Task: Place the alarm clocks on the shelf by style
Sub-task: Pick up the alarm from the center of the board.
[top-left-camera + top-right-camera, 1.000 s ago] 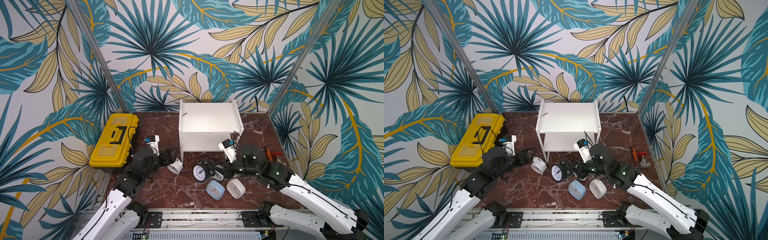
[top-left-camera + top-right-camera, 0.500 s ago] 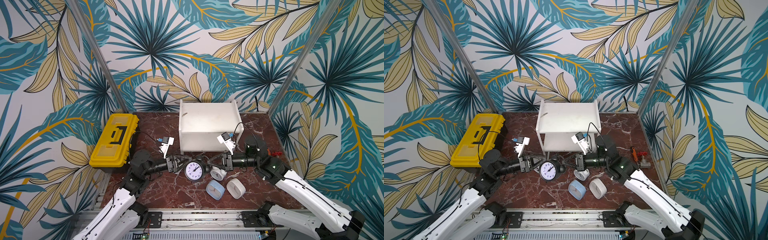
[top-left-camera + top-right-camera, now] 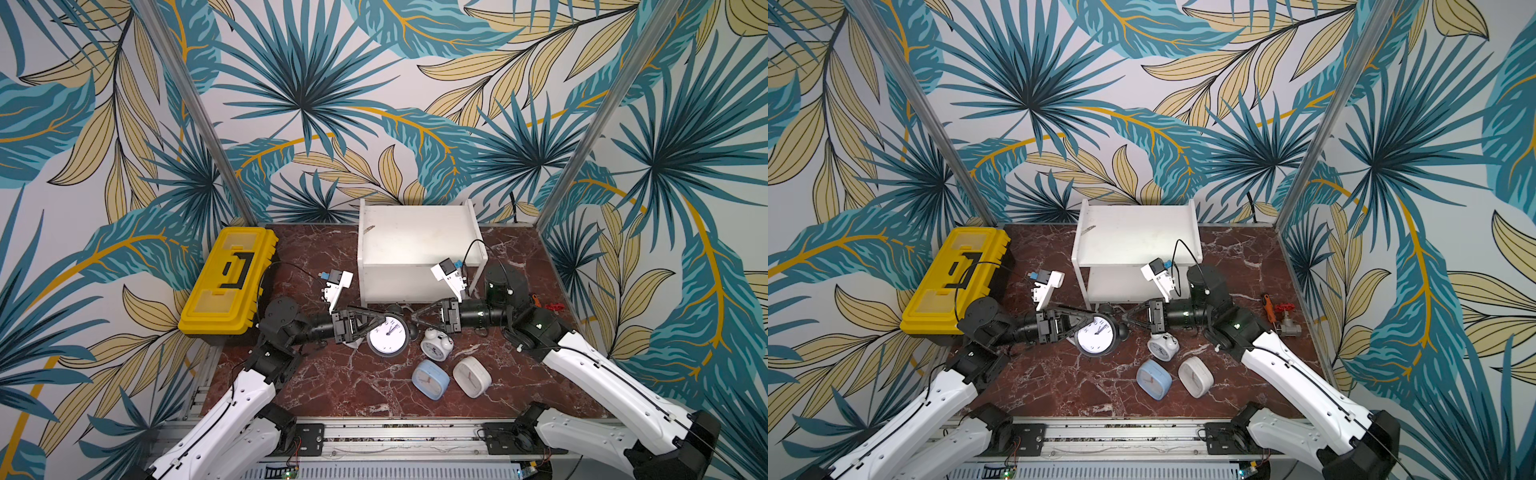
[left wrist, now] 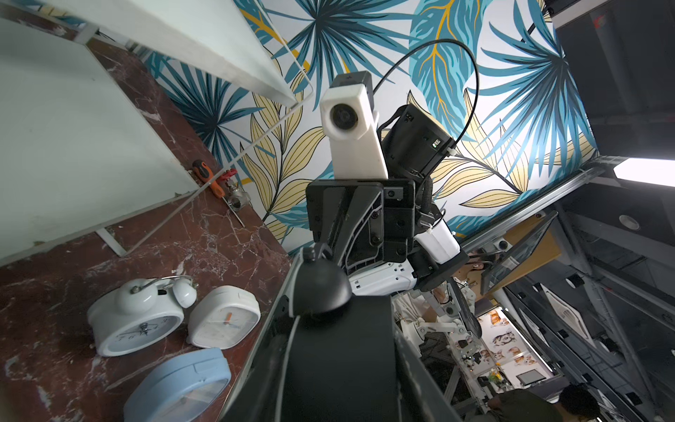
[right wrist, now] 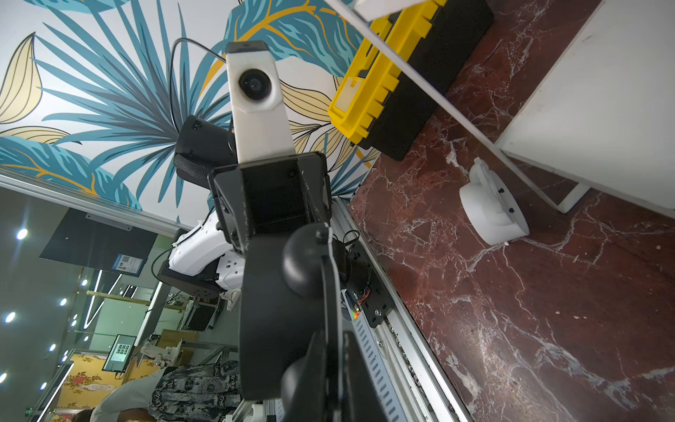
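Open marble (image 3: pixel 303 249) lies between yellow toolbox (image 3: pixel 226 282) and shelf (image 3: pixel 415 241) (black clock (image 3: pixel 388 338) blocks its front).

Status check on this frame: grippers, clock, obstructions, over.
Both shut on black clock: left gripper, right gripper, in front of shelf. No clock on shelf top yet. Nothing seen blocking the way.
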### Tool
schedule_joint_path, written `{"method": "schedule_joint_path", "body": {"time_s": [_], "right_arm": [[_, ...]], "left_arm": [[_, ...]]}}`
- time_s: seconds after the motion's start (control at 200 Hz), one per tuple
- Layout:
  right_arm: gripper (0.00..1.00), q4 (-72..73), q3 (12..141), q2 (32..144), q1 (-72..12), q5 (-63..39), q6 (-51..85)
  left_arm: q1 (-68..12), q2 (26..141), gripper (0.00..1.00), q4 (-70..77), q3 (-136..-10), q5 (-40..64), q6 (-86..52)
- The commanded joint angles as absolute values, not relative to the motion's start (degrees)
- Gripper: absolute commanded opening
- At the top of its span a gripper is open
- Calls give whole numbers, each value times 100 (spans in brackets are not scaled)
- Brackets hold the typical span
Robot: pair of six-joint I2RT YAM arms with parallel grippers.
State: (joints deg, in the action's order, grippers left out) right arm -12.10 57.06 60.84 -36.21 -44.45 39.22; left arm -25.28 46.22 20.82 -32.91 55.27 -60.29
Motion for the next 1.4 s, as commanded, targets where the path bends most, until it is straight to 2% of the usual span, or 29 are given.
{"method": "schedule_joint_path", "body": {"time_s": [0.0, 0.03, 0.11, 0.145, 0.165, 0.18, 0.215, 0.28, 0.506, 0.561, 0.691, 0.861, 1.037, 1.182, 1.282, 1.397], "right_arm": [[2, -960, 5887, 6090, -3659, -4337, 3914], [10, -1021, 5959, 6089, -3664, -4238, 3903], [41, -1141, 6166, 6073, -3665, -3926, 3943], [50, -1193, 6278, 6039, -3669, -3694, 3976], [62, -1189, 6304, 6019, -3679, -3525, 4020], [67, -1182, 6301, 5998, -3694, -3405, 4062], [73, -988, 6229, 5904, -3740, -3155, 4178], [77, -365, 5887, 5687, -3962, -2712, 4380], [83, 32, 5347, 5364, -5120, -826, 4456], [90, 74, 5281, 5374, -5247, -563, 4553], [91, -252, 5256, 5433, -5335, 45, 4799], [91, -65, 5305, 5430, -5348, -163, 4810], [91, 461, 5597, 5902, -5359, -1182, 4772], [89, 209, 6258, 6320, -5344, -1126, 4683], [83, -344, 6939, 6617, -5344, -1135, 4670], [67, -231, 7019, 6792, -5342, -1288, 4737]], "left_arm": [[-2535, 4666, 27, 2470, -3174, 5357, -6161], [-2539, 4696, 26, 2594, -3165, 5314, -6214], [-2539, 4806, 24, 2825, -3197, 5161, -6343], [-2535, 4852, 24, 2958, -3199, 5057, -6435], [-2540, 4866, 24, 3024, -3187, 4984, -6498], [-2538, 4872, 24, 3096, -3176, 4904, -6553], [-2545, 4892, 24, 3319, -3128, 4757, -6688], [-2638, 4899, 25, 3784, -3016, 4483, -6939], [-2909, 4790, 25, 4055, -2992, 3913, -7072], [-2933, 4689, 24, 4052, -2926, 3769, -7059], [-2940, 4404, 23, 3981, -2796, 3450, -7006], [-2944, 4156, 21, 3720, -2834, 2914, -6823], [-2944, 4277, 21, 3810, -2915, 2715, -6657], [-2948, 4523, 19, 4327, -2932, 1922, -6972], [-2912, 4807, 19, 4230, -3373, 1973, -6954], [-2918, 5121, 18, 4269, -3821, 2551, -6902]]}}
